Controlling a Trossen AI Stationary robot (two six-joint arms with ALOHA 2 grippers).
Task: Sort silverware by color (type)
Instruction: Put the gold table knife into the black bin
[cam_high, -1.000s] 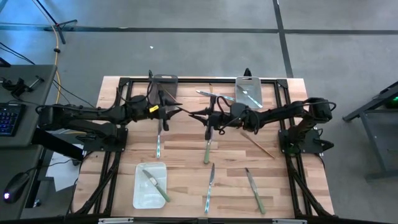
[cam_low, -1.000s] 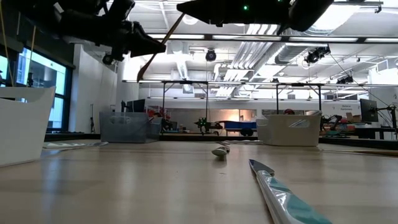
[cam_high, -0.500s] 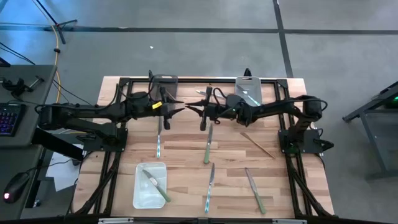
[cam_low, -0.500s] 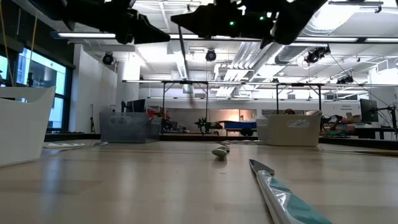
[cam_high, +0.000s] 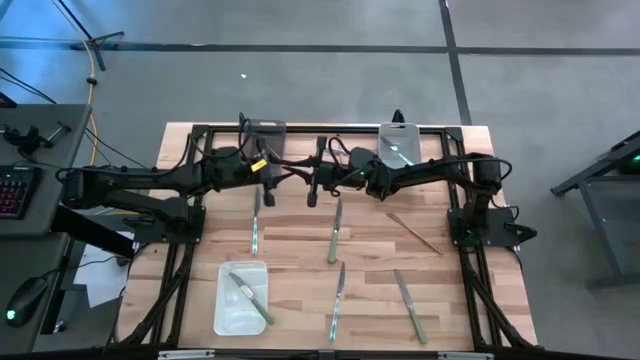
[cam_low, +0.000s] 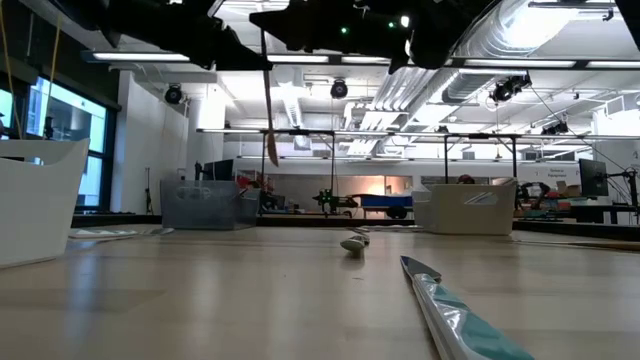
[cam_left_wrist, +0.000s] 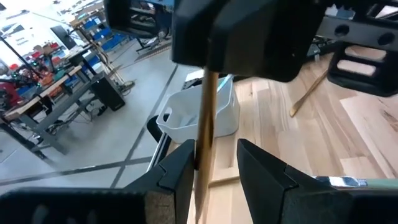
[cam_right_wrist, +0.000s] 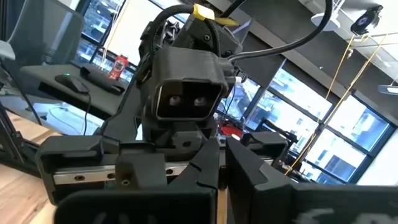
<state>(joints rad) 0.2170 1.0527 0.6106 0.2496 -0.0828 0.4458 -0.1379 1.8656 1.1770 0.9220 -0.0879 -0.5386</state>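
A thin brown stick (cam_low: 268, 110) hangs upright above the table's far middle, where both grippers meet. My right gripper (cam_high: 308, 180) (cam_right_wrist: 222, 155) is shut on it. My left gripper (cam_high: 283, 172) (cam_left_wrist: 214, 149) faces it, open. The brown stick (cam_left_wrist: 205, 124) stands between the left fingers, close to one; I cannot tell whether they touch. Loose silverware lies flat on the wood: a pale utensil (cam_high: 255, 225), green-handled ones (cam_high: 333, 235) (cam_high: 338, 300) (cam_high: 408, 305) and another brown stick (cam_high: 413, 232). My right gripper pinches the brown stick by its upper end (cam_low: 266, 50) between its two fingers, coming level from the table's right side. The stick is lifted clear and hangs straight down below the fingers. The gripper's own body hides the exact place of contact in the wrist views.
A dark bin (cam_high: 263, 130) and a white bin (cam_high: 398, 140) with a utensil in it stand at the far edge. Another white bin (cam_high: 242, 297) with a green-handled utensil sits near left. In the low view a knife (cam_low: 450, 310) and a green-handled utensil lie on the wood.
My right gripper has moved toward the table's left, up to my left gripper, carrying the brown stick. The stick has swung from slanted to hanging upright and now stands between the left fingers.
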